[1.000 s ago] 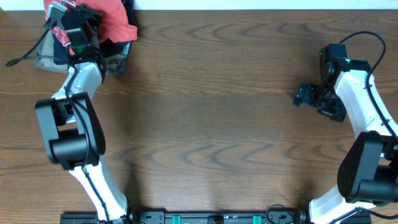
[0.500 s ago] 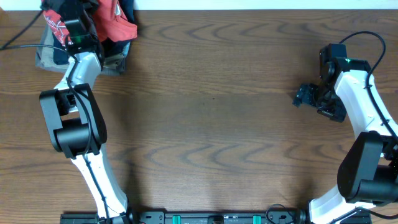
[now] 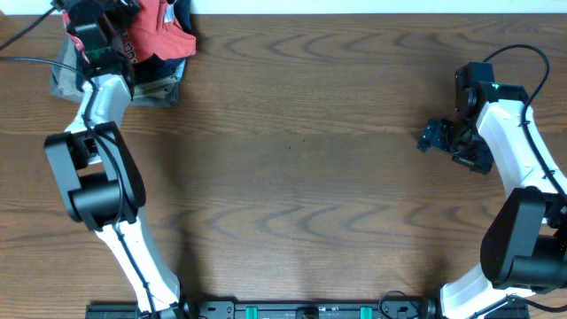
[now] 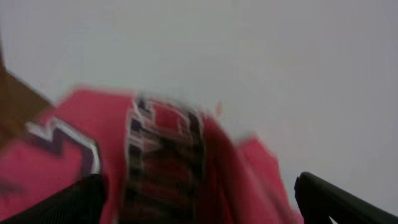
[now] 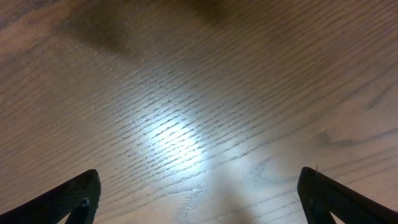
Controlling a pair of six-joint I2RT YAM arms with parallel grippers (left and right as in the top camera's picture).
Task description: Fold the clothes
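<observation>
The clothes (image 3: 164,31), a coral-red T-shirt with block lettering, lie bunched on a pile at the table's far left corner. In the left wrist view, blurred, the clothes (image 4: 168,155) fill the lower half of the frame. My left gripper (image 3: 96,16) hovers at the shirt's left side, near the table's back edge. Its fingers (image 4: 81,202) stand wide apart, and the red cloth shows between them without being pinched. Far to the right, my right gripper (image 3: 438,136) hangs open over bare wood, with nothing between its fingers (image 5: 329,196).
Under the red shirt lies a folded dark garment (image 3: 164,71), and a khaki-grey one (image 3: 64,81) sticks out to the left. A black cable (image 3: 27,60) trails off the left edge. The wooden table (image 3: 292,177) ends at a white strip along the back.
My left gripper has shifted toward the back left corner and gone from shut to wide open, letting the red shirt go. The right arm has not moved.
</observation>
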